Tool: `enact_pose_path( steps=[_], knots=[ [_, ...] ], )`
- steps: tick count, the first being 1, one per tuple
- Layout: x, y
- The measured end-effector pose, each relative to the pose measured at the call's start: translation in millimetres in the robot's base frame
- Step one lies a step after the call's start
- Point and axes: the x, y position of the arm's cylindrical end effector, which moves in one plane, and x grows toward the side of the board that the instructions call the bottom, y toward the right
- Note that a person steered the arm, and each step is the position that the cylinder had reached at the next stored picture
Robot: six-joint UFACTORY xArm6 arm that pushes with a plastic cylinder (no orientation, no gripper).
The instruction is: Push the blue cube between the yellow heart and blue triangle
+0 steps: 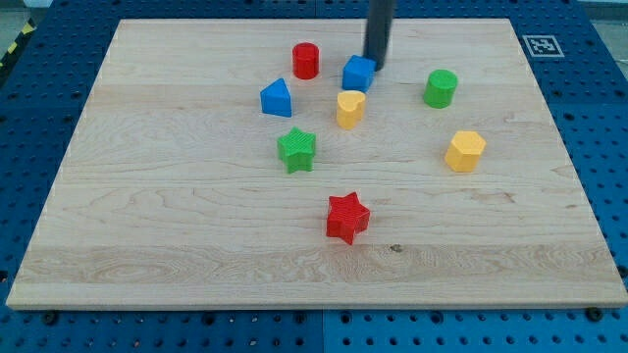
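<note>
The blue cube sits near the view's top centre of the wooden board. My tip touches the cube's upper right side. The yellow heart lies just below the cube, almost touching it. The blue triangle lies to the view's left of the heart, with a gap between them. The cube is above and to the right of that gap.
A red cylinder stands left of the cube. A green star lies below the triangle. A green cylinder and a yellow hexagon are at the right. A red star lies lower centre.
</note>
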Motion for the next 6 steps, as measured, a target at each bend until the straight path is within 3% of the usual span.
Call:
enact_pose_path(
  steps=[1, 3, 5, 6],
  knots=[
    [0, -20],
    [23, 14],
    [62, -67],
    [48, -71]
  ],
)
